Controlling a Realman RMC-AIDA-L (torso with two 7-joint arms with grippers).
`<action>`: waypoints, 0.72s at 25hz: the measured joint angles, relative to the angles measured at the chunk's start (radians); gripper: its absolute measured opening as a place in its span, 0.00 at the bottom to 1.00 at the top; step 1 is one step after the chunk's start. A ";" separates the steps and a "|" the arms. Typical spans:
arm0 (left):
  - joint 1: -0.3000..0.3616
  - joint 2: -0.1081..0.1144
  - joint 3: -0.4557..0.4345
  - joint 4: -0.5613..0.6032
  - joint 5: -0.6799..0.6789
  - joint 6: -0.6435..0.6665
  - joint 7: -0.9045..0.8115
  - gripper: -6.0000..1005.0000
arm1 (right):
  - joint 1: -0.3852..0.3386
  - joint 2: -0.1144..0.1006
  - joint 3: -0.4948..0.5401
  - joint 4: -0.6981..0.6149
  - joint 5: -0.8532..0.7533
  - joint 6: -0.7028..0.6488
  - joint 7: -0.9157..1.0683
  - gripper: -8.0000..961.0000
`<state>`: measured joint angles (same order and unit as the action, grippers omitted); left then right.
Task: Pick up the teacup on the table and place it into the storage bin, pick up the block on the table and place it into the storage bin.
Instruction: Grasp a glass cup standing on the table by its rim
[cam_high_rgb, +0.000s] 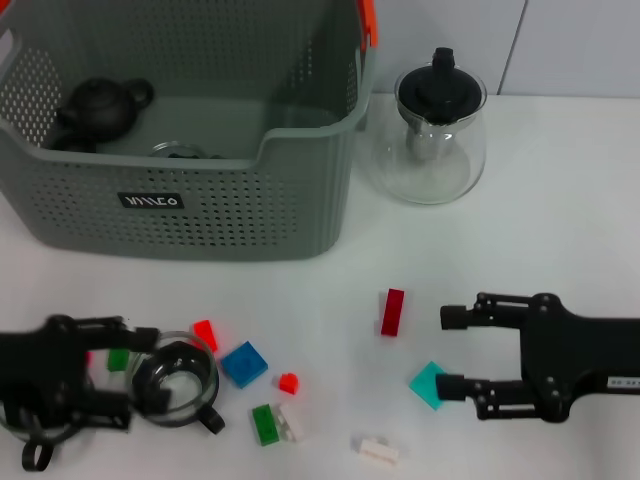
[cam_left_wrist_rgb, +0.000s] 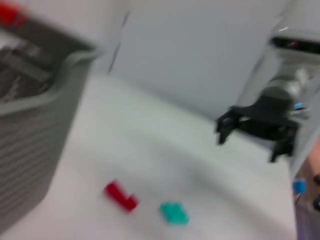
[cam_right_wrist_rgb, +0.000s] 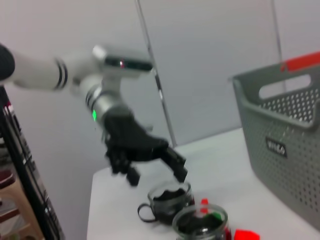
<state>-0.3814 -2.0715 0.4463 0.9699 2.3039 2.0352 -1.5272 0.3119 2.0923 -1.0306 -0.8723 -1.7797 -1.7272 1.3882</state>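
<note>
Sitting far left on the white tabletop (cam_high_rgb: 560, 200), the grey storage bin (cam_high_rgb: 200, 215) holds a dark teapot (cam_high_rgb: 100, 105). Right of it stands a glass teapot (cam_high_rgb: 430, 140) with a black lid. Left gripper (cam_high_rgb: 135, 385) is near left, fingers apart in the air above a glass teacup (cam_high_rgb: 175, 385) on the tabletop, not clamped. Right gripper (cam_high_rgb: 455, 350) hovers near right, fingers apart, holding nothing. Small blocks lie between them: red block (cam_high_rgb: 393, 311) and teal block (cam_high_rgb: 428, 384) just beside the right gripper, blue block (cam_high_rgb: 244, 363) beside the teacup, green block (cam_high_rgb: 266, 424) and white block (cam_high_rgb: 375, 451) nearest.
</note>
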 joint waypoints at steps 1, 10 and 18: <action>-0.004 0.004 0.017 0.044 0.003 -0.001 -0.065 0.85 | 0.004 0.000 0.003 0.003 -0.003 0.002 0.002 0.73; -0.108 0.004 0.169 0.355 0.203 -0.045 -0.584 0.84 | 0.041 -0.005 0.066 0.064 -0.016 0.004 0.006 0.83; -0.167 -0.050 0.302 0.365 0.354 -0.215 -0.622 0.84 | 0.059 -0.010 0.096 0.095 -0.020 0.004 0.008 0.83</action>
<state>-0.5481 -2.1212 0.7481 1.3345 2.6582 1.8203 -2.1491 0.3708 2.0826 -0.9345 -0.7772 -1.8000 -1.7230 1.3964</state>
